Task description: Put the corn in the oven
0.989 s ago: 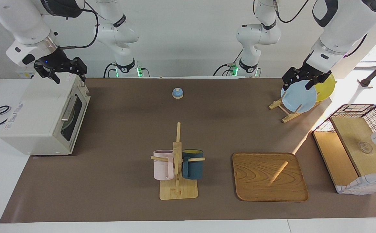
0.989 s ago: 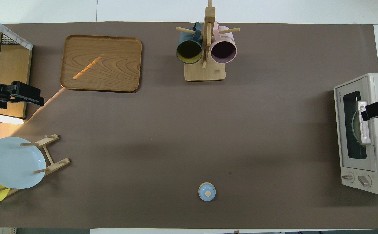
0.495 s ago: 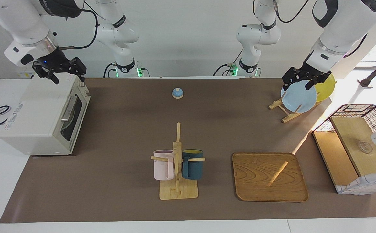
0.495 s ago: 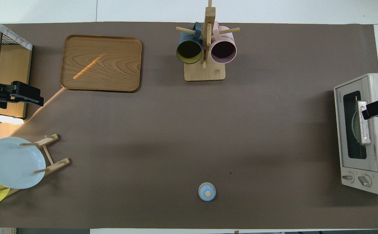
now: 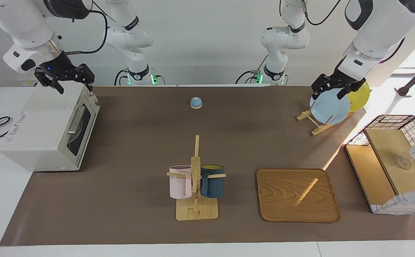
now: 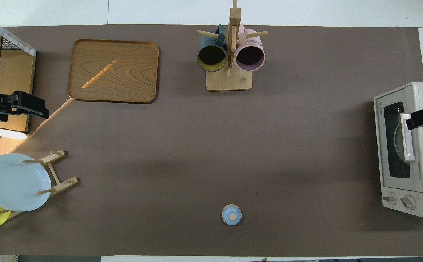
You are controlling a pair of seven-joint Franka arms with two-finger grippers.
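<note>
The off-white oven (image 5: 43,132) stands at the right arm's end of the table with its dark glass door shut and its bar handle (image 5: 76,119) facing the table's middle. It also shows in the overhead view (image 6: 404,153). No corn shows in either view. My right gripper (image 5: 75,88) hangs open and empty over the oven's top edge above the door, also in the overhead view (image 6: 420,120). My left gripper (image 5: 327,95) hangs open and empty over the plate rack, but over the basket shelf's edge in the overhead view (image 6: 33,109).
A blue plate (image 5: 329,106) and a yellow plate (image 5: 360,96) lean in a wooden rack. A wooden tray (image 5: 297,194), a mug tree with a pink mug (image 5: 180,182) and a dark blue mug (image 5: 212,181), a small blue lid (image 5: 196,102) and a wire-and-wood basket shelf (image 5: 393,160) stand on the brown mat.
My right gripper has moved a little sideways above the oven's top. The left arm and everything on the table have stayed still.
</note>
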